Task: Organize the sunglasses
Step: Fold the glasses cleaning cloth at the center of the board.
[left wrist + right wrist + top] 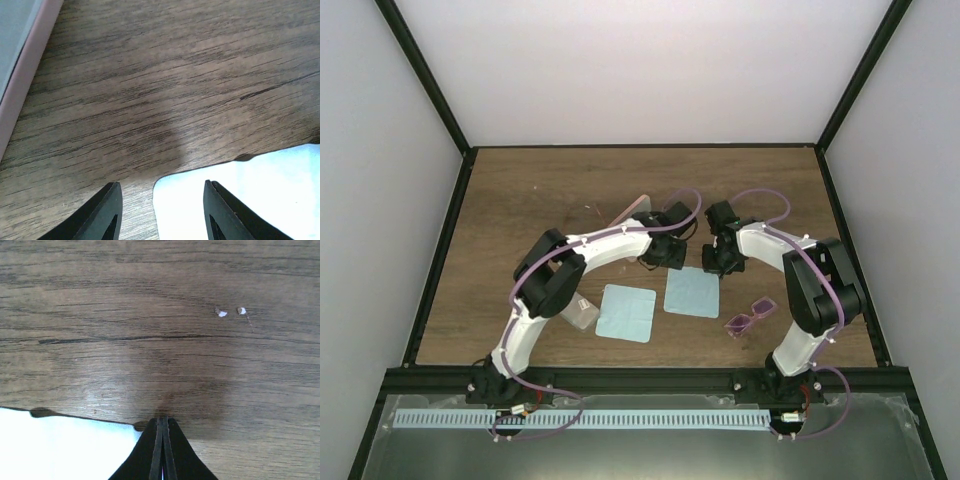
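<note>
The purple-pink sunglasses (750, 318) lie on the wooden table (520, 200), right of the cloths and close to the right arm's base link. A faint thin wire shape (592, 211), possibly the orange pair, lies left of the pink case (632, 210). My left gripper (665, 252) (161, 183) hangs open just above the table, with the corner of a light blue cloth (240, 195) under its right finger (225, 215). My right gripper (720, 256) (162, 420) is shut with nothing visible in it, its tip at the far corner of the same cloth (60, 445).
Two light blue cloths (626, 312) (692, 292) lie side by side in front of the arms. A translucent grey case (582, 314) sits beside the left arm. The pink case's edge (20, 85) runs along the left of the left wrist view. Black frame posts border the table.
</note>
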`<state>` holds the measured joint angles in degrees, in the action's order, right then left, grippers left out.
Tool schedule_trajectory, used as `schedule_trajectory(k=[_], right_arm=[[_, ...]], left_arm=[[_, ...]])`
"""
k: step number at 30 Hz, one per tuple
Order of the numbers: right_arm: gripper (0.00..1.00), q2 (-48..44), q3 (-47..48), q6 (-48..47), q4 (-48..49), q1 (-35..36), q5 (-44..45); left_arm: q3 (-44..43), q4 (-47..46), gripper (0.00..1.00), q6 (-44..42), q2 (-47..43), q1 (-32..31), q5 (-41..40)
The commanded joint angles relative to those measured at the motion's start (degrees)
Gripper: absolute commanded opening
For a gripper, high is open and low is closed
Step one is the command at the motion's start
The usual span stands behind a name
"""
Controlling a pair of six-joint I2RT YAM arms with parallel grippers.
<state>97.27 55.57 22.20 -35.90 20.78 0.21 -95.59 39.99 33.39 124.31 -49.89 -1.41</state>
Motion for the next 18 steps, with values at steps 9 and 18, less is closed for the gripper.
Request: schedule_trajectory(k=[9,18], right_arm=[[0.01,3.8,-1.1,0.0,0.9,0.6,-1.4],[0.01,4.1,-1.6,0.0,1.4,0.7,-2.5]], left_arm=[[1.4,0.7,0.47,-6.4,1.3,0.2,2.5],[-1.5,2.7,0.47,-12.2,4.2,0.3,0.1]])
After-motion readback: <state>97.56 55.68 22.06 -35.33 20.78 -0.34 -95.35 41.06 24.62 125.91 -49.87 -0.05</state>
